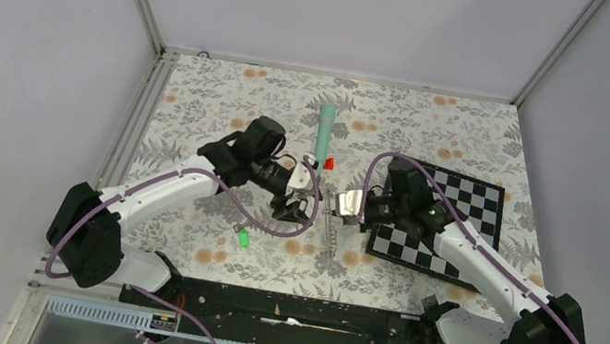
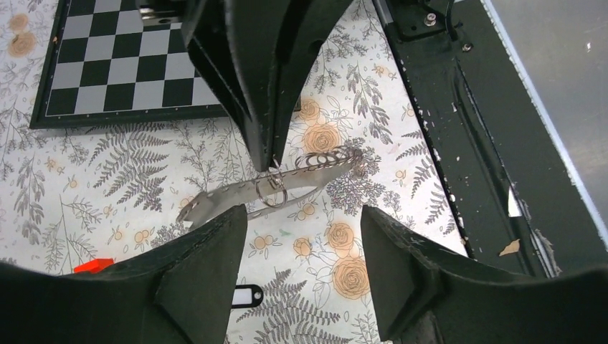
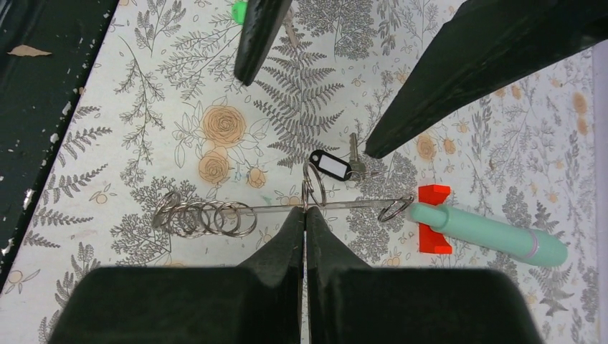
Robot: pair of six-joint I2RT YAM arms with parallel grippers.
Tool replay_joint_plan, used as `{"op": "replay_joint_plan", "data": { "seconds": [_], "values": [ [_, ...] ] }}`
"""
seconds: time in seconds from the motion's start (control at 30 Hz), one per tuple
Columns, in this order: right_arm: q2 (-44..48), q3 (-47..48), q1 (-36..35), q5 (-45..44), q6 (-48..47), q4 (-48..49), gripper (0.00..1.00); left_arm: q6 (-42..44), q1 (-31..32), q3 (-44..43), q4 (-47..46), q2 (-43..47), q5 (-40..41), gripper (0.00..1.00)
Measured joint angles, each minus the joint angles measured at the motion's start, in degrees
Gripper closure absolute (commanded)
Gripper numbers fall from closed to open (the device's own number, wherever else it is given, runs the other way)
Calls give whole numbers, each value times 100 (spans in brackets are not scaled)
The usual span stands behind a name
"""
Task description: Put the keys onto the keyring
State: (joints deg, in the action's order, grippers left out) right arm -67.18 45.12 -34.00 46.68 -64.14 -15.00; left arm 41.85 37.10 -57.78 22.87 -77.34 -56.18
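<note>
Well, in the top view we see the left gripper (image 1: 289, 211) hanging just beside the red end of the teal stick (image 1: 324, 133), nose to nose with the right gripper (image 1: 340, 207). The green-headed key (image 1: 243, 238) lies flat on the flowered cloth (image 1: 198, 117), well apart from the stick on the side toward the arm bases, and neither gripper touches it.

In the left wrist view, the left fingers stand wide with nothing between them. Beyond them the right fingers pinch the keyring (image 2: 272, 190), a small split ring of wire sitting on a flat metal strip (image 2: 215, 203). The strip carries spare rings (image 2: 323, 159) at its end away from the stick. A black tag (image 2: 244, 295) lies on the cloth below the left fingers.

In the right wrist view, the right jaws are closed tight on that ring, which stands upright. The darker key (image 3: 355, 152) lies near the stick's red end, right by the tag. It may be joined to the tag, but the link is too small for us to be sure.

We judge both keys light, stiff, thin and slick, awkward to lift off flat cloth. The best hold looks to be across the edges of the head, leaving its hole free, and the green plastic should give the surer grip. The ring looks springy and stiff, so its coils will need forcing apart, with the hold kept clear of the split.
</note>
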Motion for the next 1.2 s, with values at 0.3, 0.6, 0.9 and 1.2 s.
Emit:
{"op": "replay_joint_plan", "data": {
  "seconds": [0.3, 0.6, 0.9, 1.2],
  "values": [
    [-203, 101, 0, 92, 317, 7, 100, 50, 334, 404, -649, -22, 520, 51],
    [-223, 103, 2, 92, 433, 7, 100, 74, 520, 404, -1080, -195, 1126, 66],
    [-223, 107, 33, 37, 448, 11, 100, 155, 592, 404, -1047, -267, 1272, 88],
    [-234, 109, 35, 37, 437, 2, 100, 341, 601, 387, -942, -269, 1491, 100]
  ]
}}
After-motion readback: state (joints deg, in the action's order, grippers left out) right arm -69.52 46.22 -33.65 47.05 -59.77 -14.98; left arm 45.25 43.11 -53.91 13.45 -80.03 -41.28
